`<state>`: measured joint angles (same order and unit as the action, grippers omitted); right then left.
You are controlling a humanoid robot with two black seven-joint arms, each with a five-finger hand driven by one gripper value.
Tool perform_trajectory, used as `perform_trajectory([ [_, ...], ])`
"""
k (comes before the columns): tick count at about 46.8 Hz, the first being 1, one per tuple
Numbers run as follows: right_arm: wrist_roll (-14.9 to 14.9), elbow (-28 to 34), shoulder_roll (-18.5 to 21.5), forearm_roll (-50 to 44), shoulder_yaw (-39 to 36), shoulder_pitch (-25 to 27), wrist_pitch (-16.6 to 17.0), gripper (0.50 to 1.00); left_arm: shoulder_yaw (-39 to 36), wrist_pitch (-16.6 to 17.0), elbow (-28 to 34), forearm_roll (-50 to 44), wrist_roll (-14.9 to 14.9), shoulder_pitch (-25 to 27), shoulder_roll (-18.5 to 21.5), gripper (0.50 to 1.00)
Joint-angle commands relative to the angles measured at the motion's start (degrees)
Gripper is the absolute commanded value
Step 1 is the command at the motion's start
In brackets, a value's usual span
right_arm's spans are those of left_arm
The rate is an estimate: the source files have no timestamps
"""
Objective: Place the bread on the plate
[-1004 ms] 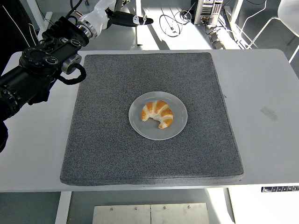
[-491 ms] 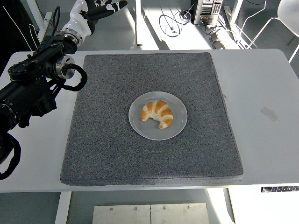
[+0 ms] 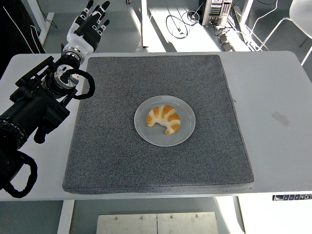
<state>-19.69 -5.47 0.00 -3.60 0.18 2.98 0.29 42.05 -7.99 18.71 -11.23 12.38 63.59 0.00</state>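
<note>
One bread [image 3: 165,119] sits on the plate [image 3: 187,134], and the open, empty left robot hand [image 3: 89,24] far left could bump the desk [image 3: 278,87] edge if it drops.

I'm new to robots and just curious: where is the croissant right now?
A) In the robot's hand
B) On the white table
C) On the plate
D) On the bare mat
C: the croissant lies on the plate, and the left hand is empty, far off.

No text, label or number can be read anywhere.
</note>
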Motion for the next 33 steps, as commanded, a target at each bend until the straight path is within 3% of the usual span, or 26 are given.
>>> perform_trajectory([
  [1, 0.0, 0.02, 0.0, 0.0, 0.0, 0.0, -0.02, 1.0, -0.39, -0.01, 0.01, 0.42, -2.0, -0.84, 0.0, 0.983],
  [8, 0.0, -0.07, 0.0, 0.0, 0.0, 0.0, -0.02, 1.0, -0.92, 0.34, -0.43, 0.77, -0.6, -1.45, 0.0, 0.983],
  [20, 0.0, -0.07, 0.0, 0.0, 0.0, 0.0, -0.02, 1.0, -1.0, 0.25, -0.25, 0.86, 9.33, -1.98, 0.0, 0.983],
  [33, 0.0, -0.07, 0.0, 0.0, 0.0, 0.18, -0.02, 1.0, -3.29, -0.8, 0.62, 0.51, 9.42, -3.74, 0.0, 0.983],
])
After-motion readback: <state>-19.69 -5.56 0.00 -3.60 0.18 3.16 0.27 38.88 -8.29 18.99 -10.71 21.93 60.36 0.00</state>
